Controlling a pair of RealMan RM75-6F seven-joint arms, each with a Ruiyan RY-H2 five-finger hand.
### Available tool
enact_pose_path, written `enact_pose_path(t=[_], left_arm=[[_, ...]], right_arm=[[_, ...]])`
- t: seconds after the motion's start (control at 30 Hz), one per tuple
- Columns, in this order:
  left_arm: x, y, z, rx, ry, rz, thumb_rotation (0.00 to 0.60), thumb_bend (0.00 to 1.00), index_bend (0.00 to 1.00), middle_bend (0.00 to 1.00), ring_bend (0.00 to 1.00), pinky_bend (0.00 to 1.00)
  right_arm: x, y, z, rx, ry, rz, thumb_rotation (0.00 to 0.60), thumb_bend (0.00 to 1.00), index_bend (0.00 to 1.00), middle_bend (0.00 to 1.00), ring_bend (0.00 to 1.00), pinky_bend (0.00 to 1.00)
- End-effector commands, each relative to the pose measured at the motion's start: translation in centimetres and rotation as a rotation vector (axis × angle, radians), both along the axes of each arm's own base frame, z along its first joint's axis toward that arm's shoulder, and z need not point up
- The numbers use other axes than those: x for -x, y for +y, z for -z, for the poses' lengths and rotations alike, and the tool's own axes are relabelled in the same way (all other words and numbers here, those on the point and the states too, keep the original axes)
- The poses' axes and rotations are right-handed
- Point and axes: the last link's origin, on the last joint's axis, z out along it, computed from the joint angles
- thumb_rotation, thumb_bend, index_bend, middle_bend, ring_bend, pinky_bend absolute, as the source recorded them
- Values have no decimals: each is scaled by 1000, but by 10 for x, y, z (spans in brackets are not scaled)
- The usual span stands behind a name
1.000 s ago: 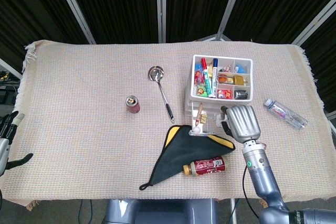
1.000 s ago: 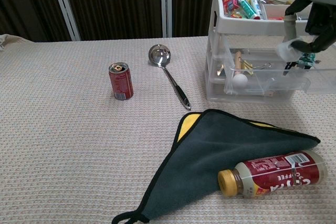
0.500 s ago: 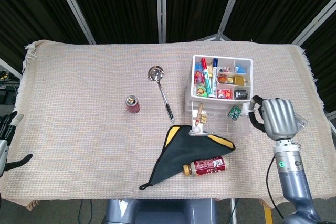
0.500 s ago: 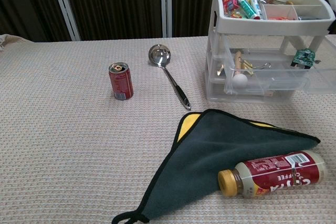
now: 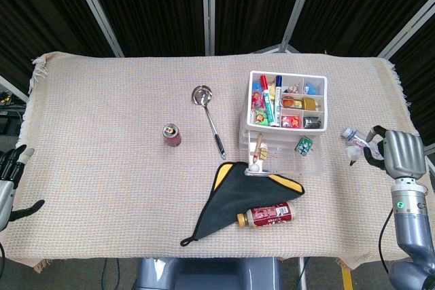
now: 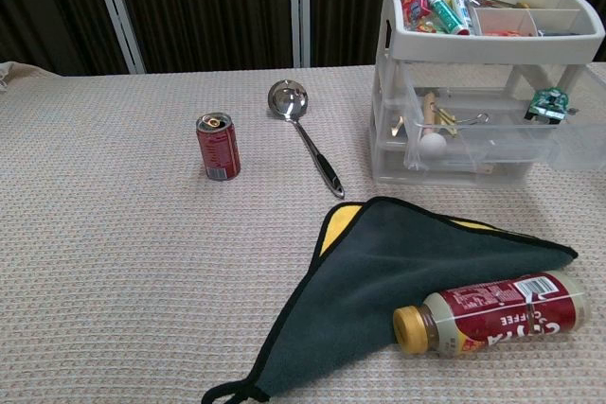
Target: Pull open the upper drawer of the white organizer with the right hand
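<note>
Upper drawer (image 6: pixel 492 134): pulled out of white organizer (image 5: pixel 285 100); task appears complete.
Right hand (image 5: pixel 397 154): withdrawn to organizer's 3 o'clock, fingers curled, holding a whitish object with a black tip.
Left hand (image 5: pixel 8 174): idle, open.

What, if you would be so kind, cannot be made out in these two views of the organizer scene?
- Right hand: head view only; finger posture unclear from behind.
- Left hand: cut off by head view's left edge.
- Upper drawer: cut by chest view's right edge.
- Clear bottle: partly hidden behind right hand.

Tabletop (image 5: pixel 102 168) under beige woven cloth; on it: soda can (image 5: pixel 172 135) centre-left, ladle (image 5: pixel 207 117), white organizer (image 5: pixel 285 123) upper right, dark cloth (image 5: pixel 238 198), coffee bottle (image 5: pixel 266 215) lower centre, water bottle (image 5: pixel 357 139) right edge.
</note>
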Motion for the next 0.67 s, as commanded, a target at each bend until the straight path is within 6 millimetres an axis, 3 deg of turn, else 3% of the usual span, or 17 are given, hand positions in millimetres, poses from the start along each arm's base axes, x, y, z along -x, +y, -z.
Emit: enact_pose_path(t=[0.03, 0.2, 0.3, 0.4, 0.5, 0.53, 0.6, 0.67], left_arm=[[0, 0, 1, 2, 1, -1, 600, 97, 0, 0, 0, 0], [0, 0, 1, 1, 1, -1, 600, 97, 0, 0, 0, 0], [1, -1, 0, -5, -4, -5, 600, 97, 0, 0, 0, 0], [3, -1, -1, -6, -9, -15, 600, 97, 0, 0, 0, 0], [4, 0, 1, -3, -5, -17, 600, 97, 0, 0, 0, 0], [4, 1, 2, -3, -3, -17, 600, 97, 0, 0, 0, 0], [4, 1, 3, -5, 0, -16, 600, 97, 0, 0, 0, 0], [5, 0, 4, -7, 2, -18, 600, 96, 0, 0, 0, 0]], right_arm=[[5, 2, 2, -6, -8, 11, 600, 274, 530, 1000, 1000, 642], [8, 5, 3, -3, -20, 2, 600, 239, 464, 990, 993, 629], [8, 13, 2, 36, -76, -32, 600, 222, 410, 870, 889, 578], [10, 26, 2, 60, -113, -95, 600, 188, 354, 607, 672, 419], [13, 52, 11, 15, -124, -186, 600, 154, 254, 298, 358, 218], [15, 58, 12, 2, -119, -211, 600, 140, 196, 174, 210, 152], [20, 69, 15, -26, -97, -259, 600, 114, 102, 43, 50, 63], [27, 79, 16, -51, -47, -296, 600, 75, 15, 0, 0, 1]])
